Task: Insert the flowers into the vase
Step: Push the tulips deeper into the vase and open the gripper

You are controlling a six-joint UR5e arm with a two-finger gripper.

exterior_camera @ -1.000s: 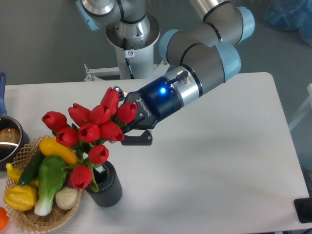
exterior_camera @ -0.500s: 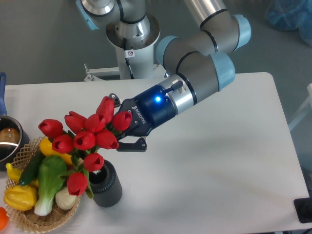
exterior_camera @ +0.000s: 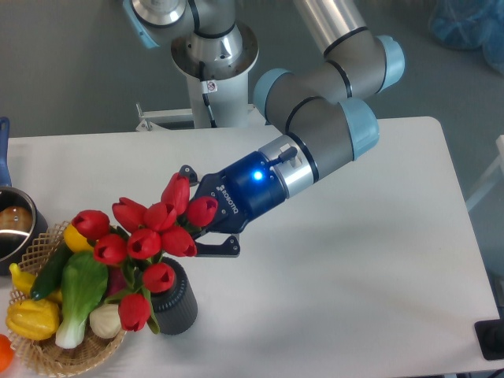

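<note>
While gripper (exterior_camera: 206,228) clamps flowers (exterior_camera: 150,236), stems enter vase (exterior_camera: 175,299); basket (exterior_camera: 47,358) holds vegetables

Robot lab: pedestal-mounted arm (exterior_camera: 331,118), white table (exterior_camera: 354,276)

A single fixed camera looks down steeply from the front of the white table (exterior_camera: 378,260), facing the robot's base (exterior_camera: 214,59) at the top of the frame. It sits near enough that the table fills most of the picture, its left edge cut off, with a wicker basket (exterior_camera: 55,354) clipped at the lower left and grey floor beyond the far edge.
</note>
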